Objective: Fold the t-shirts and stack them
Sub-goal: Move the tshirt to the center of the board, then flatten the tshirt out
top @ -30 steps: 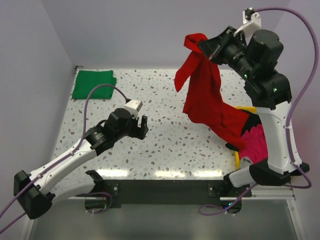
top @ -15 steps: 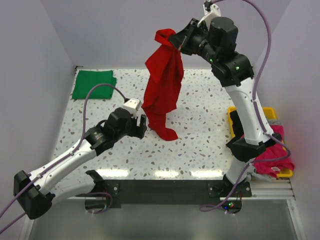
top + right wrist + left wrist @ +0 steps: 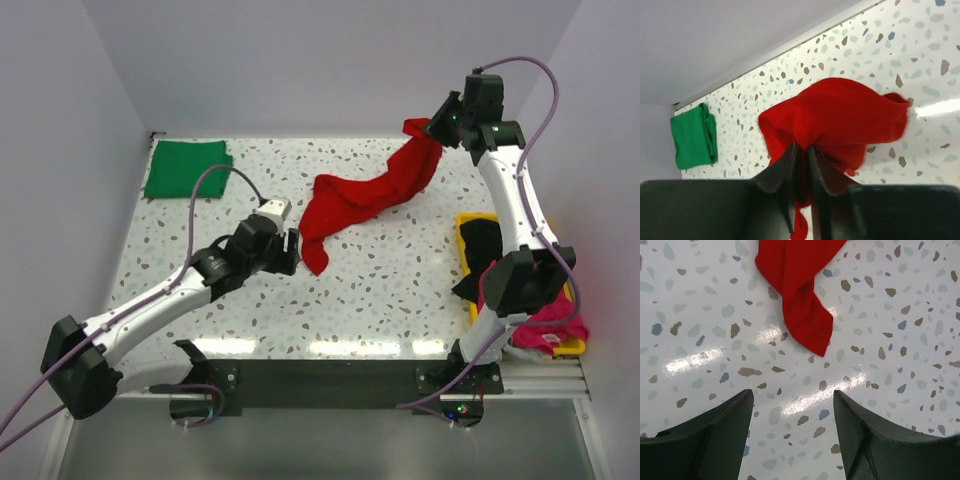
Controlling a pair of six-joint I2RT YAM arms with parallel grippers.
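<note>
- Red cloth is the biggest thing here: the red shirt [image 3: 365, 195] lies as a long twisted band across the middle of the counter [image 3: 380, 290], with its far right end lifted.
- The right jaws are closed tight on that lifted end.
- The left jaws stand wide apart and hold nothing, just beside the near tip of the red shirt.
- The green shirt [image 3: 186, 168] lies folded in the far left corner, well apart.

**Shiny counter, dull cloth**

The counter [image 3: 900, 300] is smooth, polished and speckled like terrazzo, and it throws back bright streaks of light. The red t-shirt [image 3: 370, 195] is soft matt cloth, creased and rumpled, and the green t-shirt [image 3: 185, 168] is the same dull cloth. The left claw [image 3: 792, 397] has dark, matt, plastic-looking fingers. The tray [image 3: 485, 217] looks like yellow plastic.
</note>
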